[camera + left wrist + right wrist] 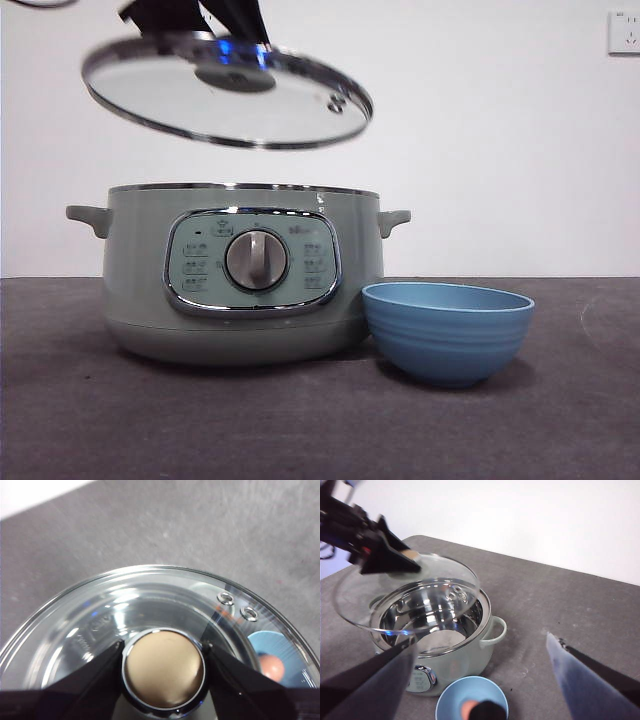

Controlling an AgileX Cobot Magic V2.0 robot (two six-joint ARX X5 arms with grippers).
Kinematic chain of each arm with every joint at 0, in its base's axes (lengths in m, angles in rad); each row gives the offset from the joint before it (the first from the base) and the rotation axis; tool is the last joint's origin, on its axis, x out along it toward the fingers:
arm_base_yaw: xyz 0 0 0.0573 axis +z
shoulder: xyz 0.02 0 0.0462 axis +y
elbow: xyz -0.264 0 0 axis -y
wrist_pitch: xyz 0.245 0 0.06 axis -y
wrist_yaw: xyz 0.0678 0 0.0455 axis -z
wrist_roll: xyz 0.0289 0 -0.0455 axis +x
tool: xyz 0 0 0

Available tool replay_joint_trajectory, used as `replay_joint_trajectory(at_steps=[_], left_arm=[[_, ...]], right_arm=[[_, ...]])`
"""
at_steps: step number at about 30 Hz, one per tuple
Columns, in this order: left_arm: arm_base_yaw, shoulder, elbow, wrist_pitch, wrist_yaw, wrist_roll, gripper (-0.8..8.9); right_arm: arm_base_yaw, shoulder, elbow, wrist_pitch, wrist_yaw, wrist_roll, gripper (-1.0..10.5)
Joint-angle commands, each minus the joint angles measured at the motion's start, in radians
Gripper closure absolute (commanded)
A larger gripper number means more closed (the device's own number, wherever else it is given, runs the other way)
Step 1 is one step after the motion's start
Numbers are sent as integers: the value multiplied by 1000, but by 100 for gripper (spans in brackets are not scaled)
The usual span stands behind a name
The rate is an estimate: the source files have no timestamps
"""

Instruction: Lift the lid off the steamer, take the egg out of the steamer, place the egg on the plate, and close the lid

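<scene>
Above the steamer point(240, 275): left pincer point(164, 666) clamps the lid point(228, 88) knob, lid tilted, clear of the pot.
Right pincer point(480, 680): spread wide, over the plate point(447, 330).
Plate: beside steamer on worktop point(300, 430), egg point(272, 667) inside.

No legible text anywhere. The steamer point(240, 270) control panel point(252, 262) carries small icons and a tiny brand mark, all too blurred to read. An embossed stamp on the lid point(150, 630) glass, beside the left gripper point(164, 667), is unreadable.

- The blue ridged bowl point(472, 699) is cut off at the frame's edge, its contents half-hidden behind a dark blur.
- Round clear glass lid point(150, 625) runs off-frame in the left wrist view.
</scene>
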Motion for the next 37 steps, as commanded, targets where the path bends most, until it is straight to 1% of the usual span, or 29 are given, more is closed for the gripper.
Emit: replay_joint_trajectory(at_steps=[1, 4, 7, 16, 22, 26, 37], left_arm=[[-4, 23, 17, 61, 2, 12, 822], [-3, 55, 17, 74, 0, 12, 822], [-3, 79, 17, 80, -24, 12, 822], [-3, 125, 17, 90, -24, 12, 822], [-3, 130, 17, 86, -26, 12, 822], [-3, 130, 17, 66, -50, 12, 822], [-3, 134, 10, 31, -50, 12, 822]], right_arm=[[0, -1, 13, 3, 3, 0, 501], [0, -1, 16, 3, 3, 0, 501], [0, -1, 16, 3, 3, 0, 501], [0, -1, 27, 3, 3, -1, 501], [0, -1, 27, 3, 3, -2, 501], [0, -1, 27, 3, 3, -1, 501], [0, -1, 27, 3, -5, -1, 501]])
